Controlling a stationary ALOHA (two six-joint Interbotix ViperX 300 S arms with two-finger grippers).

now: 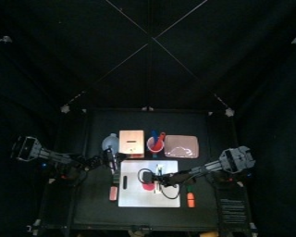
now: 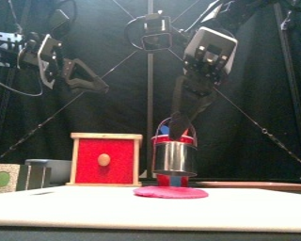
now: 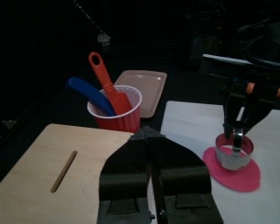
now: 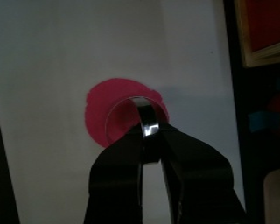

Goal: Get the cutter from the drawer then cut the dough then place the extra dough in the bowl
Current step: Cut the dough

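the cutter (image 2: 175, 158), its wire handle pinched in the right gripper (image 4: 147, 133), hangs just above the pink dough (image 2: 169, 193) and, i'd say, wants pressing straight down, level, to cut clean through.

Black jointed left arm (image 1: 62, 158), matching black right arm (image 1: 222, 164), dark tapered fingers (image 3: 129, 168), grey-white wrist housings

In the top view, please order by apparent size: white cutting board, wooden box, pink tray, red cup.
Largest: white cutting board.
Next: wooden box and pink tray, about alike, so not ranked.
Smallest: red cup.
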